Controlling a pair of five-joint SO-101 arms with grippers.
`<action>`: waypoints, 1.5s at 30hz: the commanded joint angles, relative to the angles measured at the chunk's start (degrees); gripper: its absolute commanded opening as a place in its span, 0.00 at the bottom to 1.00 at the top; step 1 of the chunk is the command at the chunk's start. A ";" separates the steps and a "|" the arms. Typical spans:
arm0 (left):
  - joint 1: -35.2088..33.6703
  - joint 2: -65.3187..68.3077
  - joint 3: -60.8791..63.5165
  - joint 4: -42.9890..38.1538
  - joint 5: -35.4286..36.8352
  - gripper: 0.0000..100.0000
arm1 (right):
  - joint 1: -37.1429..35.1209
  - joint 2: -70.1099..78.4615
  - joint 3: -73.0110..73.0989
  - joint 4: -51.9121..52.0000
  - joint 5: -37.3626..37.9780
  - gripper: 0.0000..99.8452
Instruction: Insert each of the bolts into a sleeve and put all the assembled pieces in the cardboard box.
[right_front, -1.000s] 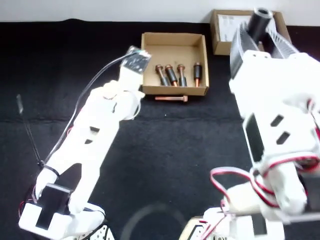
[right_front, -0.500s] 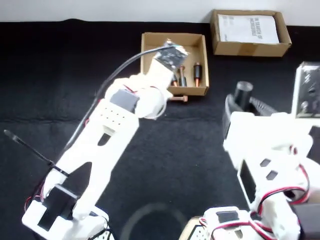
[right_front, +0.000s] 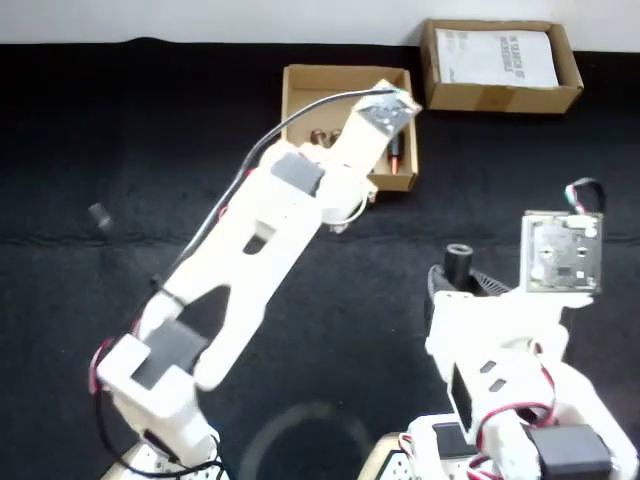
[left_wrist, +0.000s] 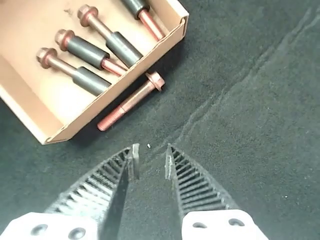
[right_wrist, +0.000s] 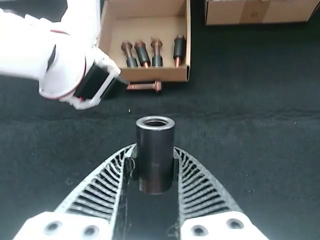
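A copper bolt (left_wrist: 131, 101) lies loose on the black mat against the front wall of the cardboard box (left_wrist: 26, 91). Several bolts with dark sleeves on them (left_wrist: 82, 47) lie inside the box (right_front: 330, 98). My left gripper (left_wrist: 151, 160) hovers just in front of the loose bolt, slightly open with nothing between its fingers. My right gripper (right_wrist: 155, 167) is shut on a black sleeve (right_wrist: 155, 154), held upright with its bore facing up. In the high view the sleeve (right_front: 459, 262) stands above the mat at the near right, well apart from the box.
A second cardboard box (right_front: 500, 62) with a printed sheet in it stands at the back right. The left arm (right_front: 260, 235) stretches diagonally across the mat towards the box. Bare black mat lies between the two arms.
The left arm has swung to the right along the box front, ending over the loose bolt. The right arm has drawn back and lowered towards the near edge, the sleeve still in its gripper.
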 joint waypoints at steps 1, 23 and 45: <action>0.31 5.93 -10.42 2.20 -0.18 0.11 | 0.57 -2.95 4.88 -2.59 0.79 0.01; -4.26 40.22 -46.46 10.02 -1.85 0.11 | 2.33 -7.96 20.26 -8.75 5.98 0.01; 0.75 52.09 -56.04 15.65 -4.22 0.06 | 5.41 -7.87 20.35 -8.75 8.00 0.01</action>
